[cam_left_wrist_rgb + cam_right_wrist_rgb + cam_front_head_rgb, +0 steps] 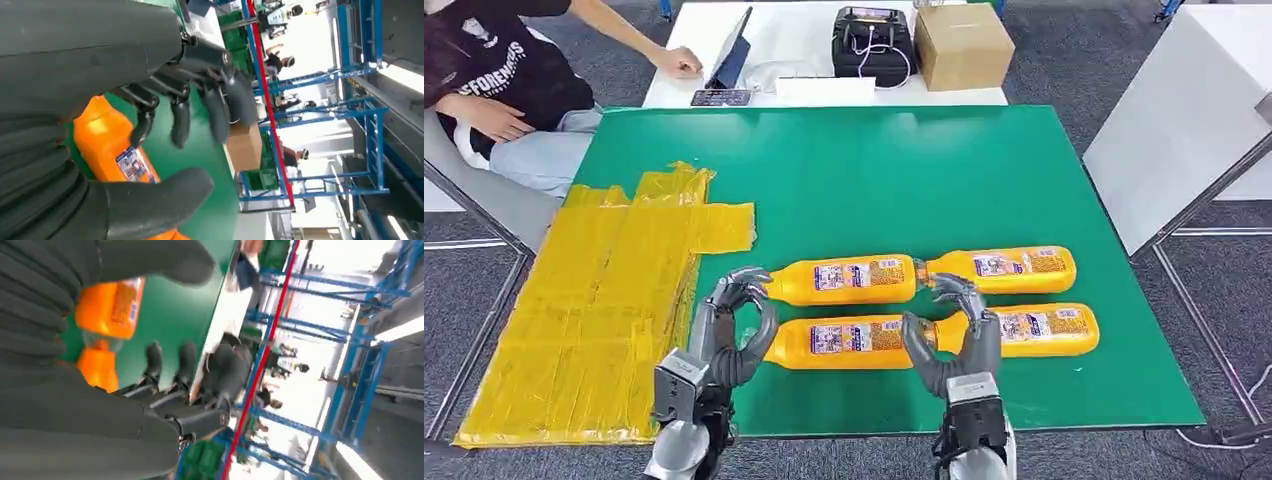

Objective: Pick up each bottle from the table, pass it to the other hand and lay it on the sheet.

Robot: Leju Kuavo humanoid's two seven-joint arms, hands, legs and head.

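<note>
One yellow sheet covers the green table's left edge. Four orange bottles lie in two rows near the front edge. Left hand and right hand hover over them, fingers curved, holding nothing. A cardboard box sits beyond.

The table carries a matt green surface, smooth and even. The sheet is glossy yellow film, wrinkled and built from overlapping taped strips. The four bottles are smooth, shiny orange plastic with printed paper-like labels. The left hand and right hand show dark grey matt plastic fingers; the ribbed cover looks rubbery. The box is plain brown cardboard, matt. The case is black with a dull finish.
</note>
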